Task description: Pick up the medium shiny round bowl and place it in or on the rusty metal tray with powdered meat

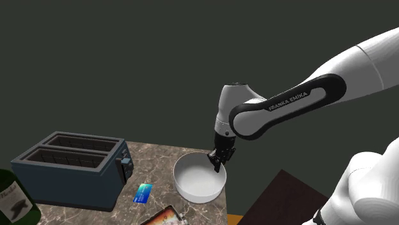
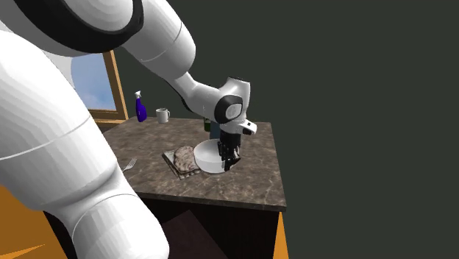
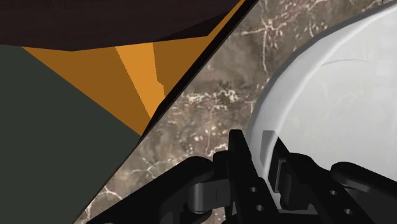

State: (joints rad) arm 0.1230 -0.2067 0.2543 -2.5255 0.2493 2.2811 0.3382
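A white round bowl (image 1: 195, 181) sits on the marbled table top (image 1: 153, 163), close to its edge. My gripper (image 1: 219, 165) comes down on the bowl's rim on the side nearest the arm. In the wrist view one finger is outside the wall and the other inside, and the gripper (image 3: 264, 159) is shut on the bowl (image 3: 331, 108) at its rim. The tray (image 2: 176, 163) with a brown heap of meat lies right beside the bowl (image 2: 207, 156) on the second exterior view's left. A corner of the tray (image 1: 167, 217) shows at the shoulder view's bottom edge.
A dark blue toaster (image 1: 70, 167), a blue card (image 1: 143, 192) and a green bottle (image 1: 16, 204) stand to the shoulder view's left. A blue spray bottle (image 2: 140, 107), a mug (image 2: 162, 115) and a fork (image 2: 129, 165) lie farther along the table. The table edge (image 3: 172, 108) runs next to the bowl.
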